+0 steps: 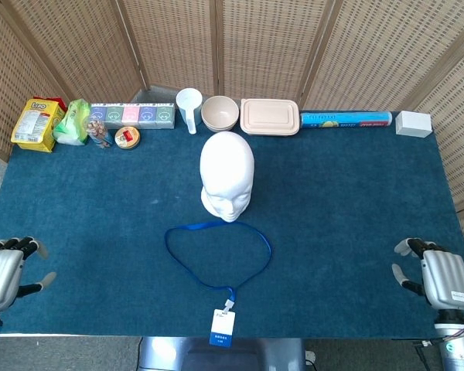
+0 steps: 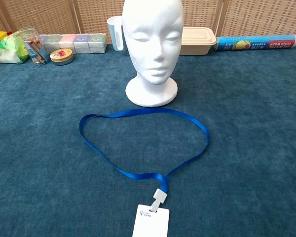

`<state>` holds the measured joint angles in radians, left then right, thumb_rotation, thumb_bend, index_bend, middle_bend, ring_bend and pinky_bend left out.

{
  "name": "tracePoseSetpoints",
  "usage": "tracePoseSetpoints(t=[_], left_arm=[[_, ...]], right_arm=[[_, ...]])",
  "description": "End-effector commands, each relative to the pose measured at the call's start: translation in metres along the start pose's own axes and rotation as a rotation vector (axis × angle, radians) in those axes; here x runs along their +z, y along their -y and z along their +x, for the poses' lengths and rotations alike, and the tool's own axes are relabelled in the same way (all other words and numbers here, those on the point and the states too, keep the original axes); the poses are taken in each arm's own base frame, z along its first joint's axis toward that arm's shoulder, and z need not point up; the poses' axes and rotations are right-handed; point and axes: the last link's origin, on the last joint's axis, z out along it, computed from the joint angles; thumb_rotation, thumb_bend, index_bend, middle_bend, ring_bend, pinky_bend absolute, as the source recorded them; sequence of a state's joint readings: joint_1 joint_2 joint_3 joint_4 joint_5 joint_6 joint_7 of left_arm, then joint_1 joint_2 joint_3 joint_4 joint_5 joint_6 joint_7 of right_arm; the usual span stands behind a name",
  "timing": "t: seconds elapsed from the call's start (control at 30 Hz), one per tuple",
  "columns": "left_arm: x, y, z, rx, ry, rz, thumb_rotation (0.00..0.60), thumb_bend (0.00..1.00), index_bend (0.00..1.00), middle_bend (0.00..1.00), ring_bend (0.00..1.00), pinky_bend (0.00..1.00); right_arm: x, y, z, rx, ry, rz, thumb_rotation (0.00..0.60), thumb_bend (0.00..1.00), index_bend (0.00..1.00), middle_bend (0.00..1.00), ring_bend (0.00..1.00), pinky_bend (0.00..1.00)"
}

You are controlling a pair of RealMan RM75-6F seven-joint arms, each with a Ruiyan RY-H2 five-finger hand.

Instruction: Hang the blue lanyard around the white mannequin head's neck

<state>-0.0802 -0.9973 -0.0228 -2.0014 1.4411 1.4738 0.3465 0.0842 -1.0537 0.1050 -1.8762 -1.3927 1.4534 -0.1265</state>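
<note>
L hand (image 1: 1, 278) at near-left counter (image 1: 356, 201) corner, fingers apart, holding nothing. Blue lanyard (image 2: 138, 143) lies flat in a loop just in front of white mannequin head (image 2: 153, 44), mid-counter. R hand (image 1: 437, 278) near-right, fingers apart, empty.

Along the back edge of the blue felt-covered table (image 1: 356, 201), far left, a yellow snack bag (image 1: 35, 124) leans against a green plastic packet (image 1: 72, 122). Beside them stands a small clear jar of sticks (image 1: 97, 131), then a round red-and-gold tin (image 1: 127, 137). Behind these runs a row of pastel boxes (image 1: 133, 115). A white plastic cup (image 1: 189, 107) stands next to a beige bowl (image 1: 220, 113), with a beige lidded food container (image 1: 270, 117) alongside. Further right, a blue roll of food wrap (image 1: 346, 119), and a small white box (image 1: 413, 124) ends the line. Woven wicker screens (image 1: 263, 46) close off the back.
</note>
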Motion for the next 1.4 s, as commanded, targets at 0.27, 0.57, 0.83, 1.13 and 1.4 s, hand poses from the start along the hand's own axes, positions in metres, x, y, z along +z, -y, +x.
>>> tracePoseSetpoints(t=[0.27, 0.57, 0.83, 1.13, 1.4], left_arm=[[0.008, -0.008, -0.005, -0.007, 0.019, -0.017, 0.569, 0.19, 0.52, 0.46, 0.40, 0.33], [0.019, -0.017, -0.010, -0.006, 0.015, -0.037, 0.569, 0.19, 0.52, 0.46, 0.40, 0.33], [0.024, -0.016, -0.011, 0.004, 0.017, -0.030, 0.568, 0.19, 0.52, 0.46, 0.40, 0.33], [0.031, -0.014, -0.014, 0.005, 0.022, -0.033, 0.568, 0.19, 0.52, 0.46, 0.40, 0.33], [0.034, -0.009, -0.013, 0.012, 0.017, -0.025, 0.569, 0.19, 0.52, 0.46, 0.41, 0.33]], right_arm=[[0.020, 0.010, -0.003, 0.046, 0.015, 0.056, 0.595, 0.35, 0.45, 0.49, 0.48, 0.49], [0.048, 0.027, -0.023, 0.049, 0.042, 0.083, 0.598, 0.35, 0.45, 0.50, 0.51, 0.54], [0.060, 0.050, -0.039, 0.021, 0.052, 0.098, 0.596, 0.35, 0.45, 0.55, 0.64, 0.71], [0.068, 0.086, -0.059, 0.010, 0.076, 0.107, 0.597, 0.35, 0.45, 0.61, 0.76, 0.85], [0.065, 0.116, -0.078, -0.002, 0.133, 0.137, 0.598, 0.35, 0.45, 0.72, 0.90, 0.95]])
